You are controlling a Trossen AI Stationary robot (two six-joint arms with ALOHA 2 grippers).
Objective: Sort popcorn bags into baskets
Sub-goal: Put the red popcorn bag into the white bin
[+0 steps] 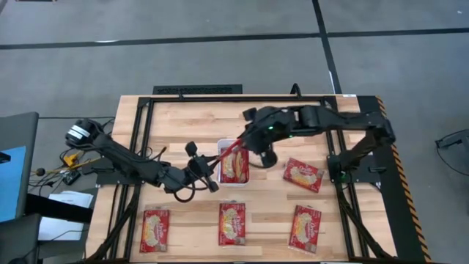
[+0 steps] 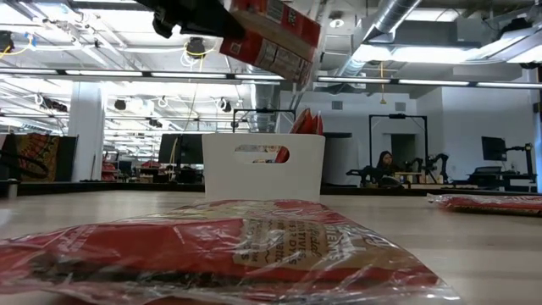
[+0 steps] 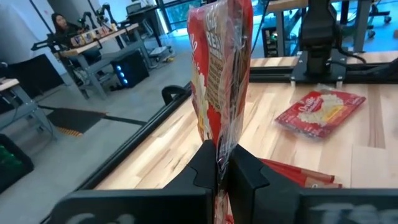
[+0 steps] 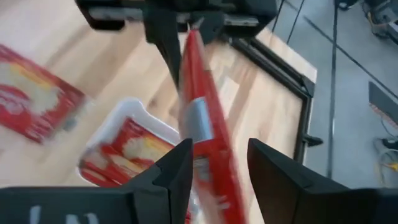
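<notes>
My left gripper (image 3: 217, 171) is shut on one popcorn bag (image 3: 221, 68), a flat red packet that stands on edge above the white basket (image 1: 219, 177). In the high view this bag (image 1: 229, 152) runs from my left gripper (image 1: 215, 163) toward my right gripper (image 1: 253, 149). My right gripper (image 4: 217, 168) is open, its fingers on either side of the bag's free end (image 4: 208, 149). Red packets (image 4: 127, 149) lie in the basket, and some stick up above its wall (image 2: 306, 123). My left gripper pinches the bag's near edge (image 3: 219, 149) between its two fingers. The fingers come level from the table's left. The bag stands on edge beyond them, lifted clear above the basket. My right gripper: whether a finger (image 4: 180, 165) touches the bag I cannot tell.
Three more red bags lie flat along the near edge (image 1: 154, 229) (image 1: 232, 224) (image 1: 305, 227), and one lies right of the basket (image 1: 303, 174). Black frame rails border the wooden table (image 1: 146, 132). Bare wood lies left of the basket.
</notes>
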